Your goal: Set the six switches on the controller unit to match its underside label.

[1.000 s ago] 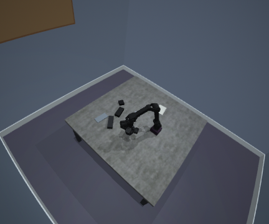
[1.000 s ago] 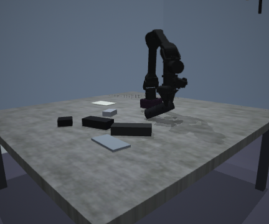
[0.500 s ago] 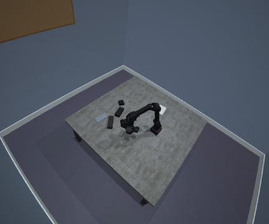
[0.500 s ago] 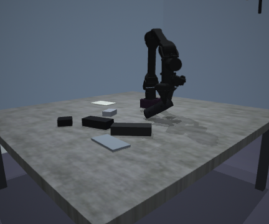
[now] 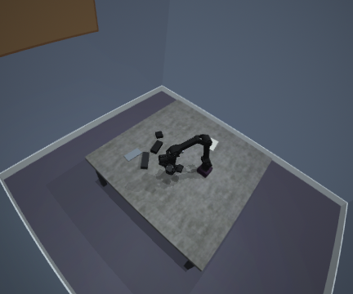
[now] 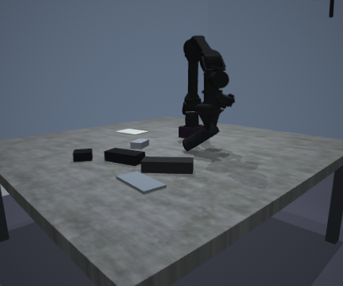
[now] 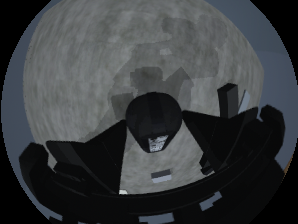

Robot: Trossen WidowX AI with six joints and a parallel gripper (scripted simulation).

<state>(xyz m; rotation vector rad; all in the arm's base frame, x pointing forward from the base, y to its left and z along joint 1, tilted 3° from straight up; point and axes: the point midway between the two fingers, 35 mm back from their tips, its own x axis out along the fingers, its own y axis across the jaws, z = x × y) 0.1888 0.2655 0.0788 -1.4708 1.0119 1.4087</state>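
Note:
The dark grey controller unit [image 6: 197,140] [image 7: 154,111] is held clear of the bench [image 5: 185,212] [image 6: 219,214], tilted, with one end lower in the exterior view. My gripper [image 5: 174,167] [image 6: 210,128] is shut on the unit, one finger at each side in the wrist view. A white printed label [image 7: 158,144] on the unit shows at a steep angle in the wrist view. Its squares are too blurred to read. The switches are not visible, so their settings cannot be told.
A long dark box [image 5: 145,160] [image 6: 167,165], another dark box [image 5: 156,147] [image 6: 124,156] and a small black block [image 5: 158,134] [image 6: 82,155] lie on the bench. A light blue plate [image 5: 133,154] [image 6: 141,182], a pale block [image 6: 140,143] [image 7: 161,176] and a white sheet [image 5: 213,144] [image 6: 132,131] also lie there.

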